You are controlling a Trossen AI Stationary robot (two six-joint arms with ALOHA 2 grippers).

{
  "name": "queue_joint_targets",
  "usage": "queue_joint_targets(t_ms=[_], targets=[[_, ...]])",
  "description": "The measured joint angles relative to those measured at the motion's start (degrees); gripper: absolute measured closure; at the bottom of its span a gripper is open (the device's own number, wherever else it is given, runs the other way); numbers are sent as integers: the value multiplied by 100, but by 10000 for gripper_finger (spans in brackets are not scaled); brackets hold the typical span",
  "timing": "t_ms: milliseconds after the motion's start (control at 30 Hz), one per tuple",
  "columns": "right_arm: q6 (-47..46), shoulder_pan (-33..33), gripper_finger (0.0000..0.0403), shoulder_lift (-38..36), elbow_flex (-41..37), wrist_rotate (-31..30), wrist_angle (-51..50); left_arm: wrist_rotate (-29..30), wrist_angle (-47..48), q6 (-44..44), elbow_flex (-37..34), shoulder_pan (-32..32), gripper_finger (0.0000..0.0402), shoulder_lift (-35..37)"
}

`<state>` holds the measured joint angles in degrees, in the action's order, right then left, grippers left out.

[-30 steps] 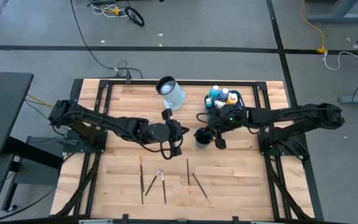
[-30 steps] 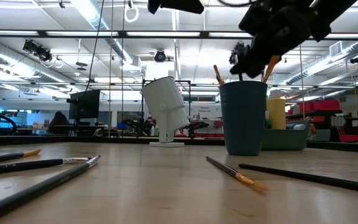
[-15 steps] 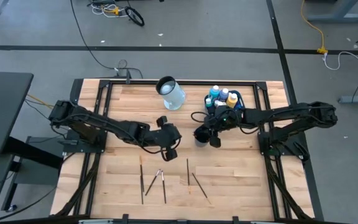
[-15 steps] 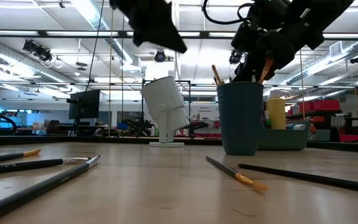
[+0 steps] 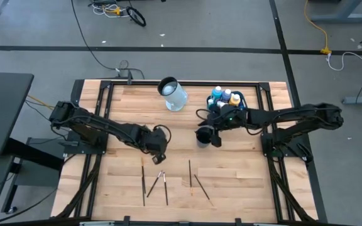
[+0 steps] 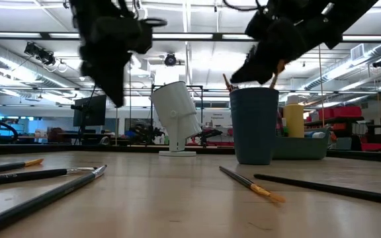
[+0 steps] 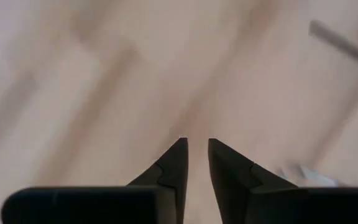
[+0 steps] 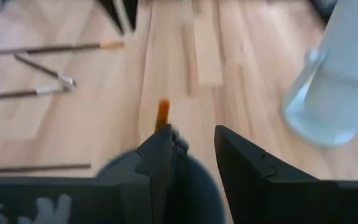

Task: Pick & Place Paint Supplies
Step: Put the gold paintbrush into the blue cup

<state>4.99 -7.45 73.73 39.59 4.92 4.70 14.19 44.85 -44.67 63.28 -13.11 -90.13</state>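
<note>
Left gripper (image 5: 160, 144): you have it above the table (image 5: 244, 176), near the loose paintbrushes (image 5: 166, 180); jaws a narrow slit apart, holding nothing.
Right gripper (image 5: 211, 133): you see it over the dark cup (image 6: 255, 125); jaws parted, empty, an orange brush tip (image 8: 162, 111) showing between them.
Paintbrushes: five lie flat at the table's near side; others stand in the cup.
Paint bottles (image 5: 224, 96): grouped in the tub (image 6: 303, 146) behind the cup.
White jug (image 5: 173, 94): at the far edge.

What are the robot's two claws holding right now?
Nothing. The left gripper hangs open over bare wood near the paintbrushes. The right gripper is open above the dark blue cup, gripping no brush.
</note>
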Motion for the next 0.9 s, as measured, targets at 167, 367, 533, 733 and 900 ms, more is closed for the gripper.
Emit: queue_joint_targets(t_ms=[167,367,533,733,900], targets=[[2,0,279,-313,0,0,458,-962,66,-1415,-334,-220,317,4],[2,0,281,-461,2,1,708,-1173,-11,-3128,-1160,-378,316,2],[320,3,284,-439,2,1,707,-1291,-777,-3596,-1831,-378,323,2],[666,5,284,-439,2,1,893,-1352,-1116,-3776,-2065,-372,328,38],[772,5,284,-439,2,3,936,-1354,-1128,-3524,-2071,-373,336,29]])
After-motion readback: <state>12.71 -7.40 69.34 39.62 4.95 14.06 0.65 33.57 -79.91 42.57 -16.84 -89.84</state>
